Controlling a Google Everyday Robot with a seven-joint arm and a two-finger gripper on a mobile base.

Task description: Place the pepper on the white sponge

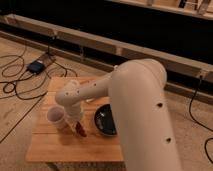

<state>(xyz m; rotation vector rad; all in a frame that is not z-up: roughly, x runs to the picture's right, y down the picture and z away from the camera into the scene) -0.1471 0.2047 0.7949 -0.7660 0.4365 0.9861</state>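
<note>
My gripper (76, 125) hangs from the big white arm over the middle of the wooden table (55, 147). It is shut on the pepper (80, 131), a small dark red piece that sticks down from its tip just above the table top. The pepper sits between a white cup (56, 118) on the left and a black bowl (106, 120) on the right. The white sponge does not show; the arm covers much of the table's back part.
The arm's thick white link (142, 115) fills the right foreground and hides the table's right side. Black cables (15, 87) and a small dark box (36, 66) lie on the floor to the left. A long dark wall base runs behind.
</note>
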